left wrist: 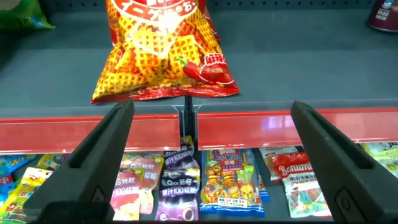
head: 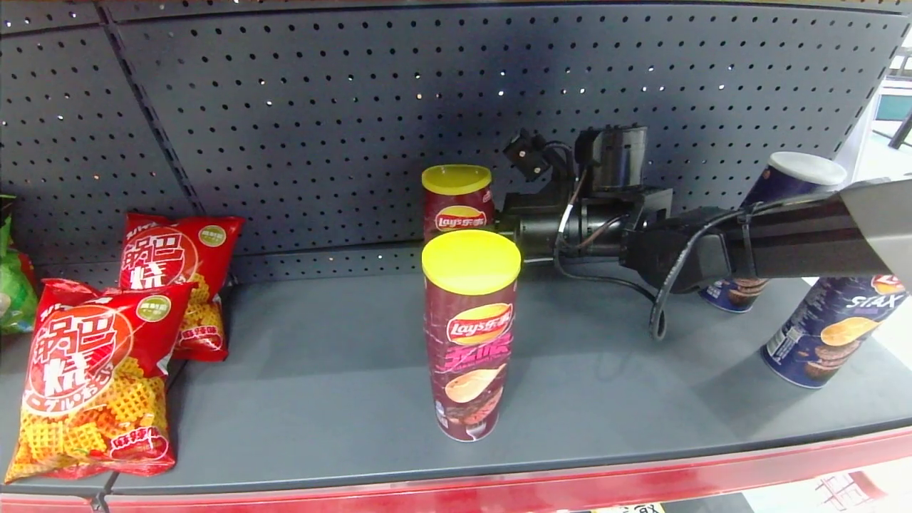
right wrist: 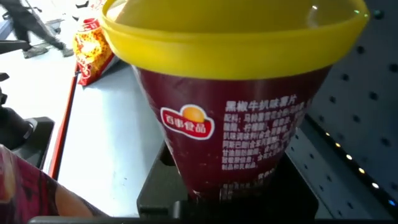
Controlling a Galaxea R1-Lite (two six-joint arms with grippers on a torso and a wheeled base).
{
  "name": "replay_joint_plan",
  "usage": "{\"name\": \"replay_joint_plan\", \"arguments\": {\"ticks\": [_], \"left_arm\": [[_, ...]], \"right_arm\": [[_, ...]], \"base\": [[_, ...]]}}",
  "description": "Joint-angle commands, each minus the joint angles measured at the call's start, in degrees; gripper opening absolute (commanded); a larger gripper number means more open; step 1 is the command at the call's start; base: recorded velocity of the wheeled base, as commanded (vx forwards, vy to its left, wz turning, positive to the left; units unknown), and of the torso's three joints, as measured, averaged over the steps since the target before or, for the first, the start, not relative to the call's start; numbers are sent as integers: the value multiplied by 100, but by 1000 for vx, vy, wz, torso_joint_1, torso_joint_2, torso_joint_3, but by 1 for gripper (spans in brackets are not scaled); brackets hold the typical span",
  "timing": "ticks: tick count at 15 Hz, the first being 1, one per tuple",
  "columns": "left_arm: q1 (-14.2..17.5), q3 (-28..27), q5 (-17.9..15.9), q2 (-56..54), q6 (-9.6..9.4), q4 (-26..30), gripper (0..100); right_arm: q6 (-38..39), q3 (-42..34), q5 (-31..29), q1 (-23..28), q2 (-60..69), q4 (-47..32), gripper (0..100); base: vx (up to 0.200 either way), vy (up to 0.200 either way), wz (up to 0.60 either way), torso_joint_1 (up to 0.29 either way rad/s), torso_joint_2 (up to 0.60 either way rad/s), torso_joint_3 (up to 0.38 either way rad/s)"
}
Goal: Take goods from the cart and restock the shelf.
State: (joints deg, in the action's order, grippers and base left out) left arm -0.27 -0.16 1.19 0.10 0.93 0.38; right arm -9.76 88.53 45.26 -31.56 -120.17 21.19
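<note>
Maroon, yellow-lidded, the rear chip canister (head: 457, 201) stands upright at the back of the shelf (head: 320, 399), close to the pegboard wall. The right pincer (head: 507, 226) is clamped on its side. Its base is hidden behind a matching front canister (head: 470, 342), so I cannot tell whether it has touched down. In the right wrist view the tube (right wrist: 236, 124) sits snug between the jaws well below the lid.

I judge it a light, stiff paperboard tube with a glossy, rather slippery wrap. It looks tall and narrow enough to tip, and a hard squeeze could dent it and break the crisps inside. The mid-body is the best hold, since the snap lid could pop off.

Further out, blue canisters (head: 830, 331) stand to the right and red snack bags (head: 92, 385) lie to the left. The left pincer (left wrist: 212, 124) hangs spread wide and empty before the shelf's red edge.
</note>
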Motion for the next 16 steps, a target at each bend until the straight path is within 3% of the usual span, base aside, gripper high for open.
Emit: {"name": "replay_joint_plan", "arguments": {"ticks": [1, 7, 8, 16], "left_arm": [[0, -2, 4, -1, 4, -3, 100], [0, -2, 4, -1, 4, -3, 100], [0, 7, 4, -1, 4, -3, 100], [0, -2, 4, -1, 4, 6, 100]], "right_arm": [[1, 15, 0, -43, -41, 26, 0], [-8, -143, 0, -87, -129, 202, 0], [-8, -204, 9, -87, -120, 210, 100], [-17, -468, 9, 62, -41, 281, 100]], "base": [[0, 0, 0, 0, 0, 0], [0, 0, 0, 0, 0, 0], [0, 0, 0, 0, 0, 0], [0, 0, 0, 0, 0, 0]]}}
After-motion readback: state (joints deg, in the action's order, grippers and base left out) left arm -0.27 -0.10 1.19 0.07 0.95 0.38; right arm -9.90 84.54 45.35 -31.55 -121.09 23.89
